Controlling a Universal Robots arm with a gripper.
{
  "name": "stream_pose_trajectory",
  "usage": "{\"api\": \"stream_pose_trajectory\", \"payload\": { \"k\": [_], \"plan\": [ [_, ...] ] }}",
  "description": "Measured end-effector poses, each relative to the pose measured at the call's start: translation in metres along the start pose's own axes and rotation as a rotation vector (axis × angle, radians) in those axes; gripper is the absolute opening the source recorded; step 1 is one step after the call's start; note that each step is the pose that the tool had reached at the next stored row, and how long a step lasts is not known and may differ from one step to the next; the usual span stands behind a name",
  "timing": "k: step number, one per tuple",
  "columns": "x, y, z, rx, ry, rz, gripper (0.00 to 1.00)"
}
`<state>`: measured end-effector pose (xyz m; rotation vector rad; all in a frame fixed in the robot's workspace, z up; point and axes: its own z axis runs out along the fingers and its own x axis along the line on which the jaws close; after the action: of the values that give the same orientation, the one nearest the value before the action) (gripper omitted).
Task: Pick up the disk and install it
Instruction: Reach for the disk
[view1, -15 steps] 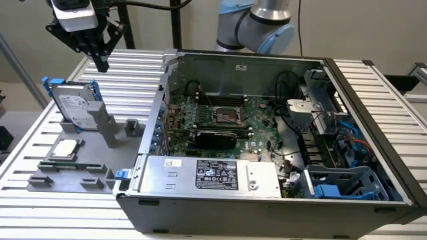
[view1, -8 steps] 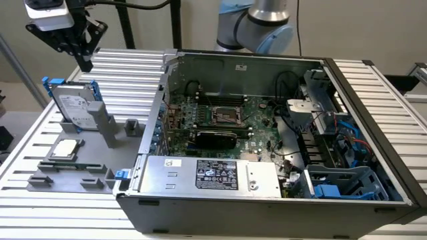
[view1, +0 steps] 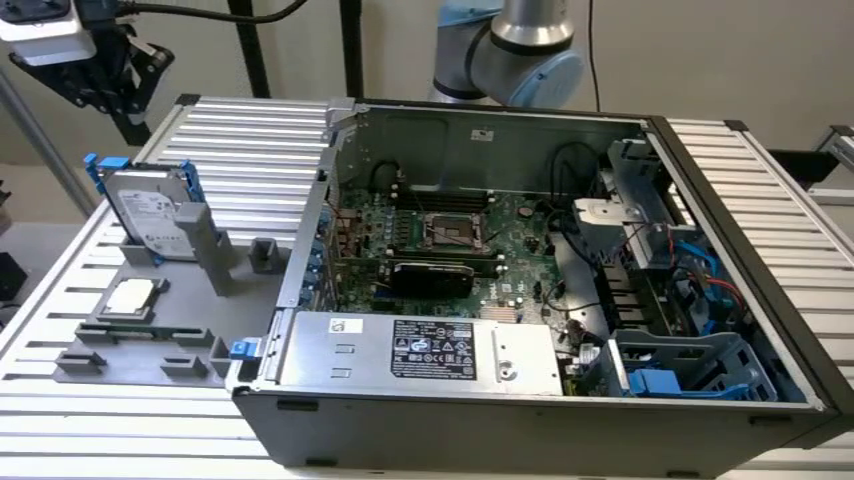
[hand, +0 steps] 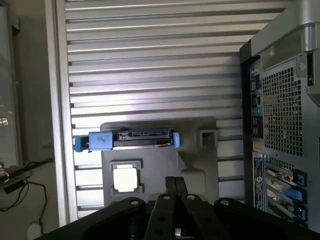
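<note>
The disk (view1: 144, 213) stands on edge in a slot of a grey holder plate (view1: 187, 300) on the slatted table, at the exterior view's left of the open computer case (view1: 534, 250). It is silver-grey with a white label and blue rails. My gripper (view1: 130, 115) hangs in the air above and behind it, well clear, holding nothing. In the wrist view the disk (hand: 132, 140) appears edge-on from above, and my gripper (hand: 175, 182) has its two black fingers (hand: 170, 192) pressed together.
A small square silver processor chip (view1: 130, 297) lies on the same holder plate, also seen from the wrist (hand: 125, 177). Inside the case are the motherboard (view1: 447, 235), the power supply (view1: 427, 350) and a blue drive cage (view1: 694, 365). The case's rear panel (hand: 282, 125) stands beside the holder.
</note>
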<state>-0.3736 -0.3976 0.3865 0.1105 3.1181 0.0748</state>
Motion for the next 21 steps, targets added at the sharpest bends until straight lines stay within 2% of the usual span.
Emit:
{"api": "stream_pose_trajectory", "payload": {
  "k": [7, 13, 16, 17, 19, 21],
  "plan": [
    [0.033, 0.0083, 0.0119, -0.0001, -0.0001, 0.0, 0.0],
    [0.059, 0.0247, 0.0171, 0.0005, -0.0002, 0.0, 0.0],
    [0.064, 0.0361, 0.0183, 0.0022, -0.0001, 0.0, 0.0],
    [0.065, 0.0399, 0.0187, 0.0051, 0.0012, 0.0, 0.0],
    [0.065, 0.0426, 0.0193, 0.0099, 0.0054, 0.0, 0.0],
    [0.065, 0.0426, 0.0193, 0.0102, 0.0068, 0.0, 0.0]
  ]
}}
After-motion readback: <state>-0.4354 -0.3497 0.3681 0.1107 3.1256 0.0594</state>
